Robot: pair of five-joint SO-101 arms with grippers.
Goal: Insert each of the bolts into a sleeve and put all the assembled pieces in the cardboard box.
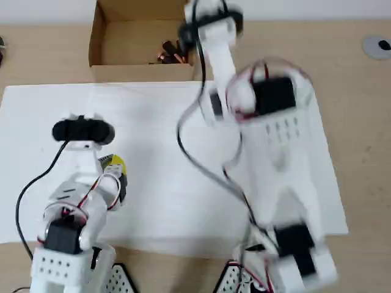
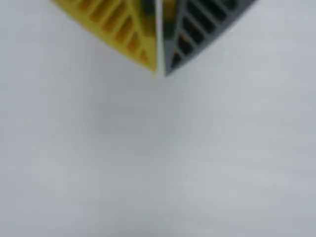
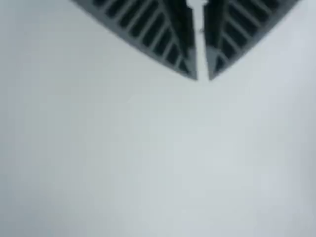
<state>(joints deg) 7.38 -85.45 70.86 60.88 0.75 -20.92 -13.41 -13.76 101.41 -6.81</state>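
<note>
The cardboard box (image 1: 98, 43) stands at the back of the table, and dark and orange assembled pieces (image 1: 169, 52) lie in its right part. My left gripper (image 1: 117, 174) rests low over the white paper at the front left. Its yellow and grey fingers are shut with nothing between them, tips together (image 2: 160, 69) above bare paper. The right arm rises tall from the front right and bends over beside the box. My right gripper (image 1: 212, 108) hangs over the paper in front of the box's right corner, shut and empty (image 3: 201, 74).
A large white paper sheet (image 1: 153, 201) covers the middle of the wooden table. The right arm's black cable (image 1: 201, 165) loops across the paper. A grey round fitting (image 1: 377, 46) sits at the table's far right.
</note>
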